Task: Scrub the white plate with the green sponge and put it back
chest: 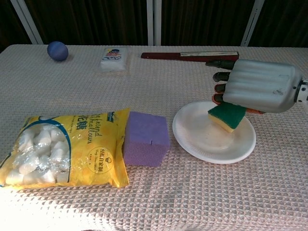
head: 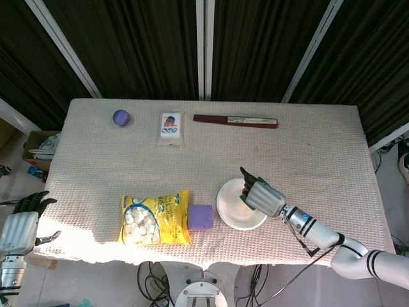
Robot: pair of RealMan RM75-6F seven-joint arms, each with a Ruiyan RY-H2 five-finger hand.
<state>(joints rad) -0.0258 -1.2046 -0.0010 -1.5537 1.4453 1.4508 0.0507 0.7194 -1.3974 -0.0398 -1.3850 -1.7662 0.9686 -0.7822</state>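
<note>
The white plate (chest: 211, 137) (head: 238, 211) lies on the table right of centre. My right hand (chest: 257, 86) (head: 261, 196) hovers over its far side and holds the green sponge (chest: 226, 115), whose yellow underside tilts down just above the plate's surface. In the head view the hand covers the sponge. My left hand (head: 19, 227) hangs off the table's left edge with its fingers apart, holding nothing.
A purple foam block (chest: 146, 138) sits just left of the plate, against a yellow bag of white sweets (chest: 65, 147). At the back lie a blue ball (chest: 57, 50), a small white packet (chest: 113, 58) and a dark red folded fan (chest: 188, 56).
</note>
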